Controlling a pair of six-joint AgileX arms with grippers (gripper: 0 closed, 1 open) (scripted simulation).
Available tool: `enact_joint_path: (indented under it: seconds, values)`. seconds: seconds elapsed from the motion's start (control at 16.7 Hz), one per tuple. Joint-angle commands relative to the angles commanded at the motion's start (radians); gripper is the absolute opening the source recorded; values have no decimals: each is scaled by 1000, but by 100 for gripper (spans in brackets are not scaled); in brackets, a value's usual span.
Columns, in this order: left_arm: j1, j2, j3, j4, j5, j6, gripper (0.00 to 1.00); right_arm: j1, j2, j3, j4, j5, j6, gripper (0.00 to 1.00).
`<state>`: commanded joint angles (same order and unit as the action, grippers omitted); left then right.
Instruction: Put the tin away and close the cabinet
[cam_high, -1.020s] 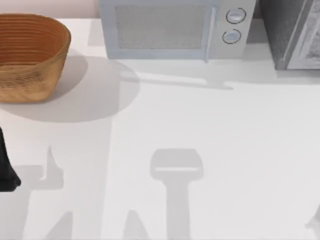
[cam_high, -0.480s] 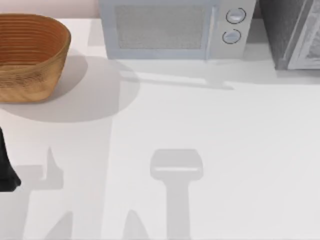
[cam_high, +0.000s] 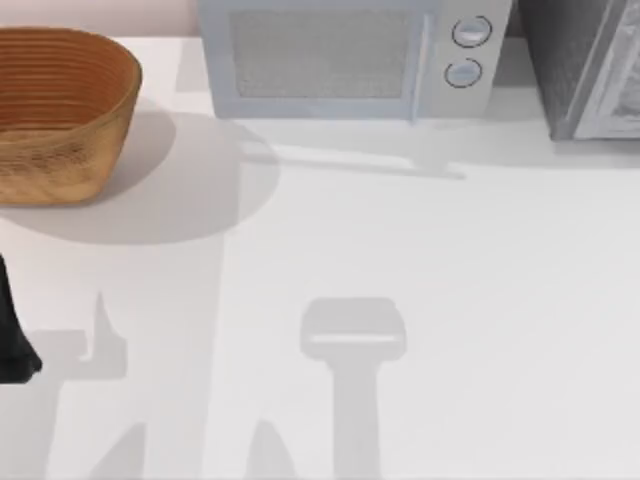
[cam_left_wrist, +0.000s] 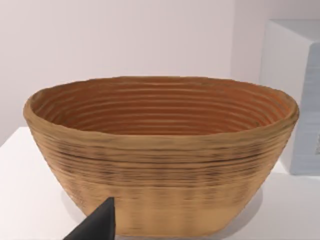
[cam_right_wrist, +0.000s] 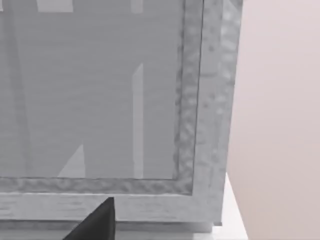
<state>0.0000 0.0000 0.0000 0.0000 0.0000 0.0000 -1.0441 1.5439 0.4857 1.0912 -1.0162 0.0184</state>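
left arm (cam_high: 12, 330): dark, low at table's 8 o'clock edge, facing brown woven basket (cam_left_wrist: 160, 155) | right gripper (cam_right_wrist: 95, 222): close to big grey speckled cabinet's pale framed door (cam_right_wrist: 100, 100) | cabinet (cam_high: 585, 65): 2 o'clock corner | claws: cannot tell

Basket (cam_high: 62, 110) at table's (cam_high: 420, 300) far left, microwave (cam_high: 350, 60) along the back edge to its right, cabinet (cam_high: 580, 65) in the far right corner beside the microwave, left arm (cam_high: 12, 330) at left edge
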Motion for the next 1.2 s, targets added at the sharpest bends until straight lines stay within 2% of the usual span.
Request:
enact_joint_path:
  seconds: [1.2]
  values:
    - [0, 0, 0, 0, 0, 0, 100, 1, -98, 749, -885, -28, 11, 100]
